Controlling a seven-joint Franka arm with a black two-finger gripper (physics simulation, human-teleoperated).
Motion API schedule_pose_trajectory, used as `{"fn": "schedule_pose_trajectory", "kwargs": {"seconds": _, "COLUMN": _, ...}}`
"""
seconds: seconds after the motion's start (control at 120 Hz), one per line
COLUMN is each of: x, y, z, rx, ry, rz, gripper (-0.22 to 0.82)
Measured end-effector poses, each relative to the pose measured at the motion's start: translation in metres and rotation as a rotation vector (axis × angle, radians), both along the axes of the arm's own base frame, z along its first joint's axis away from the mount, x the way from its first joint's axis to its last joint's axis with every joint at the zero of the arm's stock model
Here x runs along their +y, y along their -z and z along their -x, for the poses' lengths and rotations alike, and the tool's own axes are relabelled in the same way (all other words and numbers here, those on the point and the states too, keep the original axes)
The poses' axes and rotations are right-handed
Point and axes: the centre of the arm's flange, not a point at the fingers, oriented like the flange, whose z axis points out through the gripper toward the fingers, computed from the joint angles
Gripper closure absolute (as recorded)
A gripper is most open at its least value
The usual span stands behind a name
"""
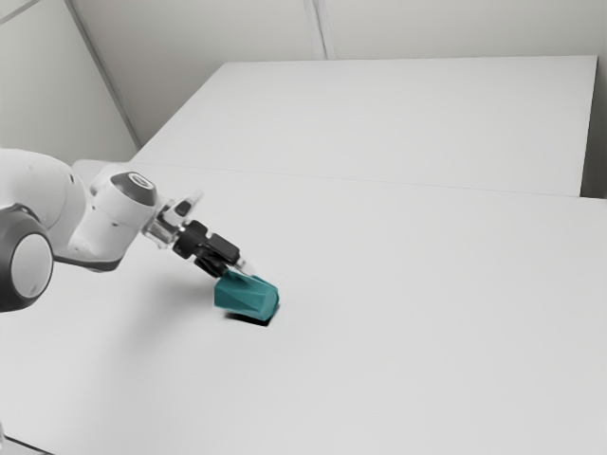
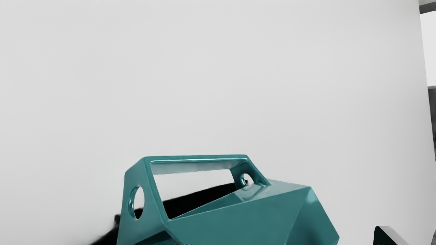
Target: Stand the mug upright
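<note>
The teal, faceted mug lies tipped on its side on the white table, with a dark shadow under its lower edge. My gripper reaches down to its upper side from the exterior view's upper left. Up close in the wrist view, the mug has a frame-like part with a large opening and round holes. One of the fingers stands apart from the mug, with a gap between them, so the gripper is open. The other finger is hidden.
The white tabletop extends around the mug. Behind it, toward the exterior view's top, is another pale flat surface. The arm comes in from the exterior view's left.
</note>
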Motion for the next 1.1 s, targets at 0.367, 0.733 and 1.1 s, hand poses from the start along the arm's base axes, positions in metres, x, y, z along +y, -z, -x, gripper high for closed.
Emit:
{"fn": "schedule_pose_trajectory", "kwargs": {"seconds": 0.367, "x": -0.023, "y": -0.009, "z": -0.003, "rx": -0.029, "ry": 0.027, "rz": 0.071, "gripper": 0.57}}
{"fn": "schedule_pose_trajectory", "kwargs": {"seconds": 0.733, "x": -0.046, "y": -0.029, "z": -0.007, "rx": -0.07, "ry": 0.068, "rz": 0.109, "gripper": 0.76}}
{"fn": "schedule_pose_trajectory", "kwargs": {"seconds": 1.1, "x": -0.079, "y": -0.086, "z": -0.024, "rx": -0.199, "ry": 0.293, "rz": -0.245, "gripper": 0.79}}
